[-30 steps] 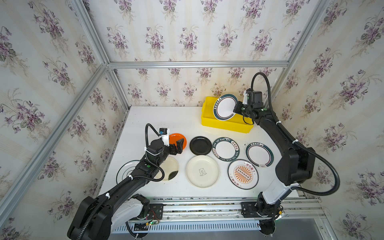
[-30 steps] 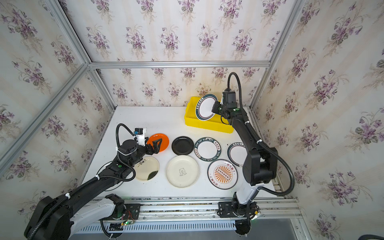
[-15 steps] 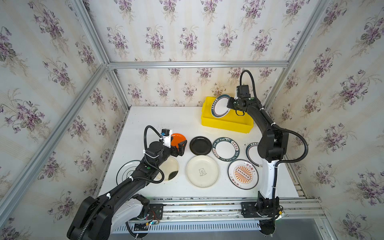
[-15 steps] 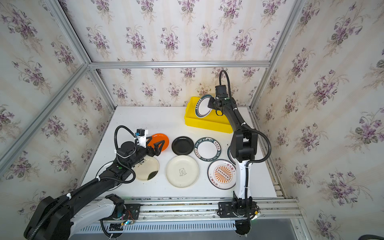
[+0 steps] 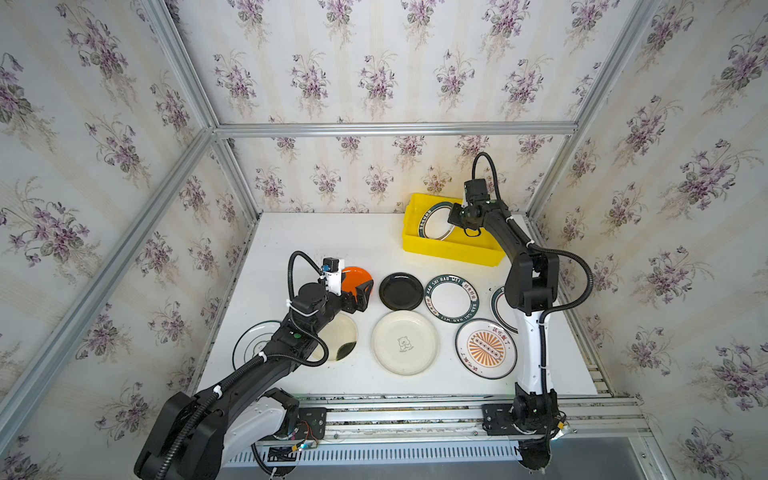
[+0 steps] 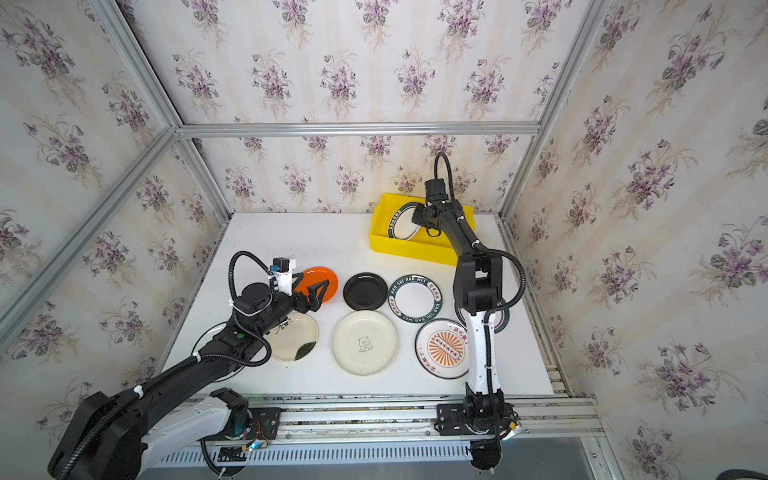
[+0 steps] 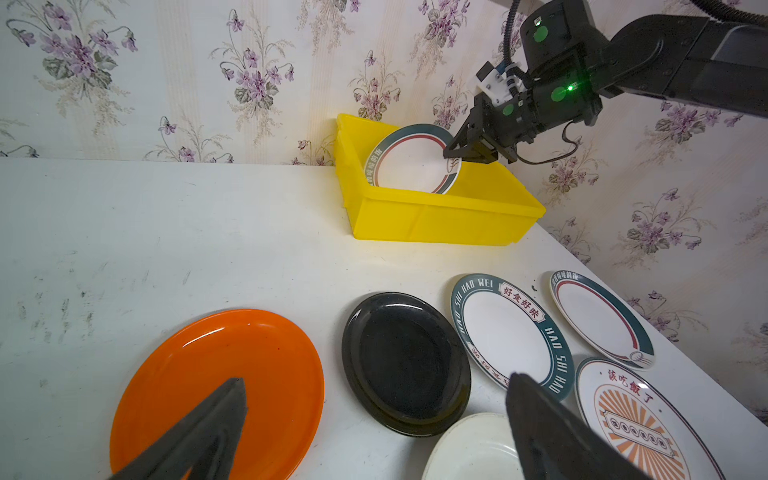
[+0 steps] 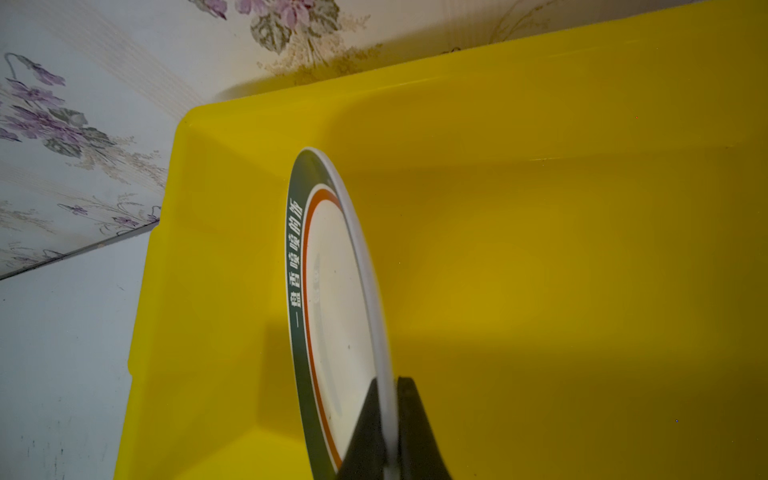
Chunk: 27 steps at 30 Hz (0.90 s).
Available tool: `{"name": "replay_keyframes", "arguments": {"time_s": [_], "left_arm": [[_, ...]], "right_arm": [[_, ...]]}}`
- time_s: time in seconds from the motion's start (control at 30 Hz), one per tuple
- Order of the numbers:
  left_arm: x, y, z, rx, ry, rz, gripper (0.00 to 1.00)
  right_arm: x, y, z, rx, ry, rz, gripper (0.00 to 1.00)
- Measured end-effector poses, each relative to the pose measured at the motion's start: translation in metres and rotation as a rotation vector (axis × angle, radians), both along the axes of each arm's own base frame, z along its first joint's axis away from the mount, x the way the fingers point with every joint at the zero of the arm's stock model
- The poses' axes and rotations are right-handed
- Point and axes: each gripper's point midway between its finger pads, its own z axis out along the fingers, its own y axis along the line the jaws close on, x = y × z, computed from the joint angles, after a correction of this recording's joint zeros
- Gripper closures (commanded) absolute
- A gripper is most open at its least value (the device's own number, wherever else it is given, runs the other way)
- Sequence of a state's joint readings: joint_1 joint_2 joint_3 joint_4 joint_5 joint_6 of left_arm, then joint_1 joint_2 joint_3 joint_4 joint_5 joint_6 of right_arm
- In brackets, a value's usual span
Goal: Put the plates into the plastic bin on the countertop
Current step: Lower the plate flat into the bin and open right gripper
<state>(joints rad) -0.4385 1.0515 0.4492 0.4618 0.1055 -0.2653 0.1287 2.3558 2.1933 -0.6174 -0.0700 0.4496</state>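
On edge inside the plastic bin (image 5: 451, 254), at the upper right of the countertop (image 5: 324, 241) in both top views: the green-rimmed plate (image 5: 434, 222). Lower edge hidden behind the bin's near wall in the left wrist view; contact with the bin floor impossible to tell. Pinched at the rim by the right gripper (image 8: 388, 382), clamped with one finger on each face, at the plate's right side in both top views.

Lower on the countertop, a row of plates lying flat: orange plate (image 5: 356, 275), black plate (image 5: 401, 291), lettered plate (image 5: 452, 297). Right of these, a second green-rimmed plate (image 7: 598, 316), mostly hidden behind the right arm (image 5: 530, 286) in both top views. Nearer the bottom edge: smudged cream plate (image 5: 343, 338), partly covered by the left arm (image 5: 291, 349); bear plate (image 5: 404, 343); sunburst plate (image 5: 486, 348). At far left, a dark-ringed plate (image 5: 253, 343), largely under the left arm, pattern hard to read.

Left gripper (image 5: 360, 296) spread wide and empty, above the right part of the orange plate, well apart from the bin. Bear plate cut off by the bottom edge of the left wrist view.
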Motion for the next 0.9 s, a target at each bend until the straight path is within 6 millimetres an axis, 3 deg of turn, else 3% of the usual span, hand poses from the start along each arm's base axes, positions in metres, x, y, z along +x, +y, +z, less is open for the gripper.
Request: {"name": "replay_keyframes", "arguments": {"time_s": [0.17, 0.47, 0.53, 0.8, 0.9], "left_arm": [[0.004, 0.007, -0.004, 0.017, 0.012, 0.042, 0.00], [0.006, 0.012, -0.009, 0.032, 0.023, 0.077, 0.00], [0.007, 0.013, -0.009, 0.035, 0.025, 0.084, 0.00], [0.014, 0.029, -0.014, 0.073, 0.052, 0.179, 0.00], [0.015, 0.031, -0.015, 0.077, 0.056, 0.195, 0.00]], "right_arm": [[0.003, 0.003, -0.015, 0.022, 0.026, -0.009, 1.00], [0.012, 0.006, -0.023, 0.035, 0.029, -0.008, 0.85], [0.008, 0.003, -0.029, 0.017, 0.049, -0.011, 0.75], [0.004, 0.002, -0.037, -0.004, 0.074, 0.007, 0.63], [0.002, 0.001, -0.039, -0.007, 0.083, 0.008, 0.51]]}}
